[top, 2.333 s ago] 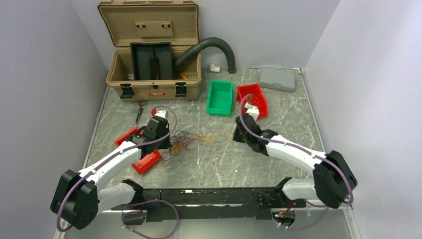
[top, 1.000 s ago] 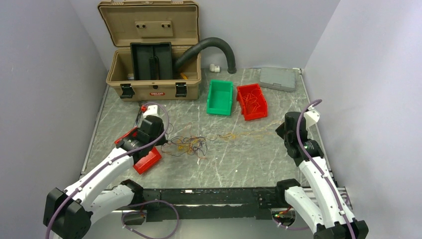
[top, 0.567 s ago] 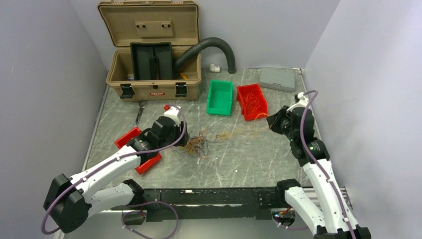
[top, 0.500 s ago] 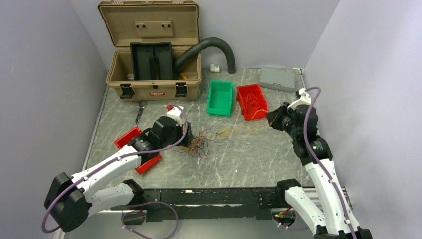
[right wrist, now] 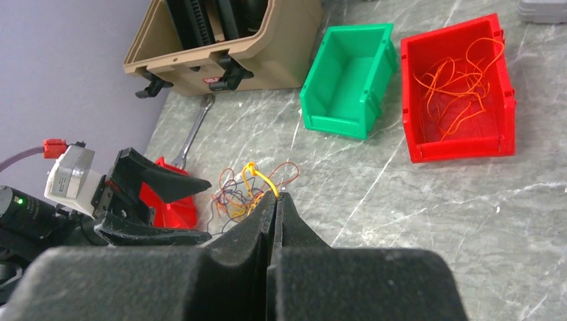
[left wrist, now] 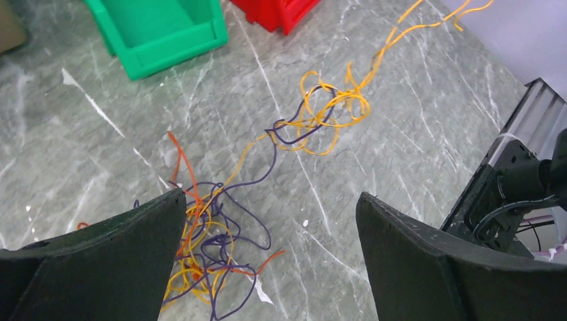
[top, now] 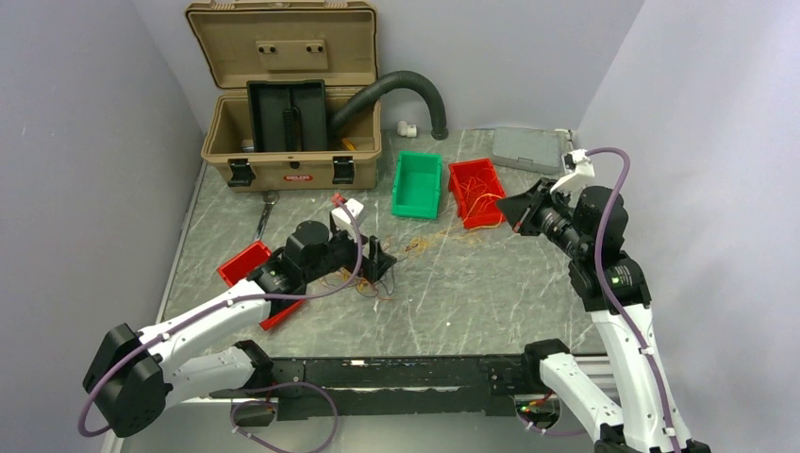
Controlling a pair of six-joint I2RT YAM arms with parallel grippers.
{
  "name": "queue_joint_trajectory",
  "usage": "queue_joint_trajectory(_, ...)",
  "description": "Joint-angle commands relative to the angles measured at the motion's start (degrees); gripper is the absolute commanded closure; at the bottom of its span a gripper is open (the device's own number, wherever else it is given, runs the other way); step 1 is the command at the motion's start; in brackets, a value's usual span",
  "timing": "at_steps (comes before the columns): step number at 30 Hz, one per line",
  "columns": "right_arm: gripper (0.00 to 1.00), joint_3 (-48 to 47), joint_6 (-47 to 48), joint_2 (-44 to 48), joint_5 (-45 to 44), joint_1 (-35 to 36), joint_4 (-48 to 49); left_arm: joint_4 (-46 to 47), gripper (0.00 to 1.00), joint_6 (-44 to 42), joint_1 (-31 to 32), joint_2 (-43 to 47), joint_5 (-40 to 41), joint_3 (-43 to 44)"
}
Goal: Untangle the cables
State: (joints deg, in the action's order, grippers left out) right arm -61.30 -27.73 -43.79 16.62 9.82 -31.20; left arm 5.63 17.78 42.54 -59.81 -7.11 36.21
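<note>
Left gripper [left wrist: 271, 200]: jaws spread wide, nothing between them. It hovers well above the table, with the main tangle of the cables [left wrist: 214, 251] under and beside its left finger. The tangle holds purple, orange, yellow and red strands, hair-thin and looping on the stone. A smaller knot of yellow and purple loops lies further out. One orange strand runs on from there toward the far right.

Right gripper [right wrist: 275, 198]: fingers pressed flat together and raised off the surface. A yellow loop of strand sits right at the tips and appears pinched. In the top view an orange line stretches from the tangle, past the front of the red bin [top: 483, 221], up to this gripper [top: 510, 209].

Surface: grey-green marble-pattern tabletop [top: 491, 293] with pale veins. The red bin holds loose orange wires; the green bin [top: 415, 209] stands just to its left. A second red bin [top: 241, 264] lies by the left arm, and a wrench [top: 264, 214] lies beyond it.

At the back left an open tan case [top: 292, 156] has a black insert, and a black corrugated hose [top: 415, 87] arches out of it. A flat grey box [top: 526, 149] sits at the back right.

Room: plain pale lavender-grey walls [top: 85, 142] close in on three sides.
</note>
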Motion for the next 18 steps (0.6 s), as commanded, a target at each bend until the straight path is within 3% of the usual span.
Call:
queue_joint_trajectory(1, 1.00, -3.16, 0.74, -0.07, 2.44, -0.08, -1.07, 9.54, 0.01, -4.10, 0.61, 0.99, -4.76, -1.94)
queue_joint_trajectory(12, 1.00, -3.52, 0.42, 1.10, -1.33, -0.07, -1.96, 20.84, 0.02, -7.75, 1.11, -3.58, -6.28, -5.84)
queue_joint_trajectory(18, 1.00, -2.82, -0.29, 1.85, -2.55, -0.10, -1.78, 24.74, 0.04, -6.65, 1.51, -11.07, -8.05, -5.81)
